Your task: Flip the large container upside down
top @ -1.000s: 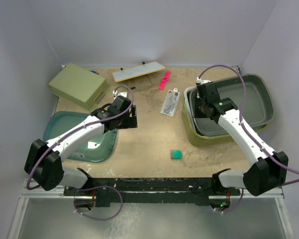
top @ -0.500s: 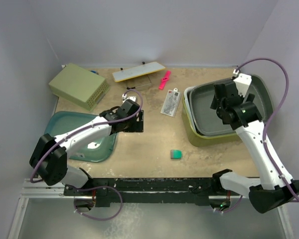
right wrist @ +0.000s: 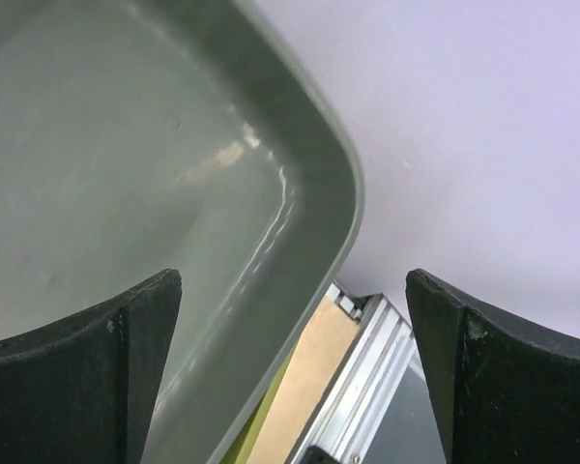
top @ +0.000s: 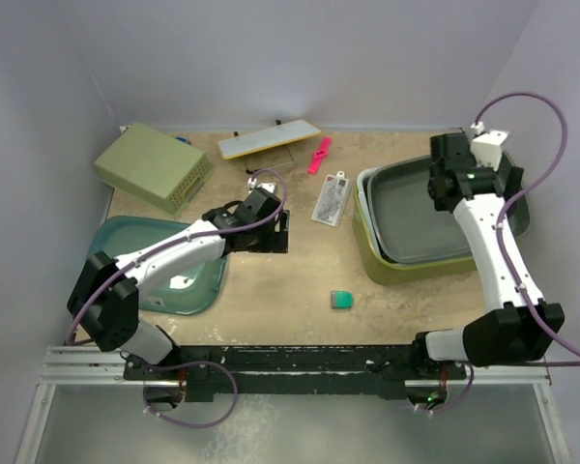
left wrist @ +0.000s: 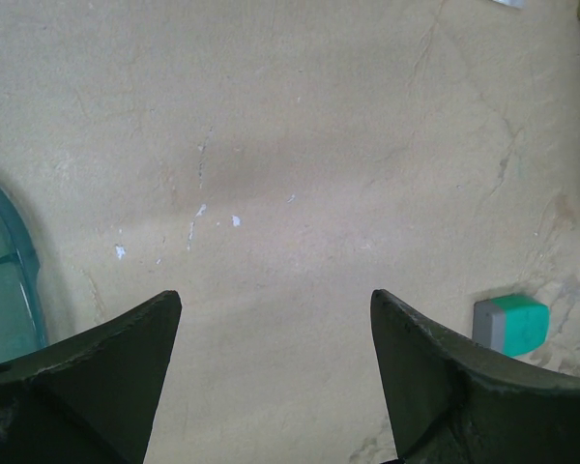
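Since the large container (top: 406,269) sits mouth-up below the right fingers (top: 443,184), with a dark grey tub (top: 416,217) nested inside it, the overhead view shows the flip not yet begun. The left fingers (top: 278,232) hover over bare tabletop (top: 300,280), well apart from it. From the left wrist, those fingers stand spread and empty, with a small teal block (left wrist: 510,324) just beyond the right one. From the right wrist, the fingers are spread wide and grip nothing, with the grey tub's corner rim between them.
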Action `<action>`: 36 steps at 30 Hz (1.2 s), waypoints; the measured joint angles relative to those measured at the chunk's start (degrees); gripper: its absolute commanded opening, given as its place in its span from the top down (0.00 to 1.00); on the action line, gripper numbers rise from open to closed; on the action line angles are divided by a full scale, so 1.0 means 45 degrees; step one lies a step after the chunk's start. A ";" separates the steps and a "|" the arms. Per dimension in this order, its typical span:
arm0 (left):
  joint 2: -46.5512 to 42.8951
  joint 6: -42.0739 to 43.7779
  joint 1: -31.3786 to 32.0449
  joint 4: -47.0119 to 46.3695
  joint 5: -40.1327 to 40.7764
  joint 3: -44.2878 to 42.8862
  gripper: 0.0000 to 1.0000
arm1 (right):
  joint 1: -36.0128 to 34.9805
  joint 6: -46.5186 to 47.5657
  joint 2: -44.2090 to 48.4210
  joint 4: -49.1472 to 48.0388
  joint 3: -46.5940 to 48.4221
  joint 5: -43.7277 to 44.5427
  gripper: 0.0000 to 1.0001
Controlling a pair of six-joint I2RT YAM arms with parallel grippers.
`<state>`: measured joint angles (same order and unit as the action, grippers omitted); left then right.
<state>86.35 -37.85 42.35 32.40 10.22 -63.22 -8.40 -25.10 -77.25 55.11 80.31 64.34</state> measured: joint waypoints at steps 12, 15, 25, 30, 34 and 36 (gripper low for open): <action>0.0670 -0.0010 0.0476 0.0379 -0.0141 -0.0831 0.23 | 0.4172 0.4639 -0.1928 -0.1821 0.3769 -0.5328 0.00; 0.0821 -0.0015 0.0593 0.0403 -0.0136 -0.0937 0.23 | 0.4376 0.5027 -0.2540 -0.1836 0.4061 -0.6115 0.00; 0.1127 -0.0015 0.0899 0.0865 0.0068 -0.1379 0.23 | 0.5270 0.6033 -0.4099 -0.1899 0.5430 -0.7839 0.00; 0.1394 -0.0146 0.1044 0.1214 0.0146 -0.1846 0.23 | 0.5576 0.6334 -0.4896 -0.1710 0.6261 -0.8587 0.00; 0.1656 -0.0457 0.1175 0.1423 0.0257 -0.1885 0.23 | 0.6023 0.6669 -0.5071 -0.1681 0.6071 -0.9243 0.00; 0.1783 -0.0690 0.1273 0.1423 0.0321 -0.1880 0.23 | 0.6319 0.6810 -0.5051 -0.1773 0.5848 -0.9602 0.01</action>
<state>94.37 -40.95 48.07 38.81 11.66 -71.68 20.03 5.54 -99.98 47.13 106.63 21.12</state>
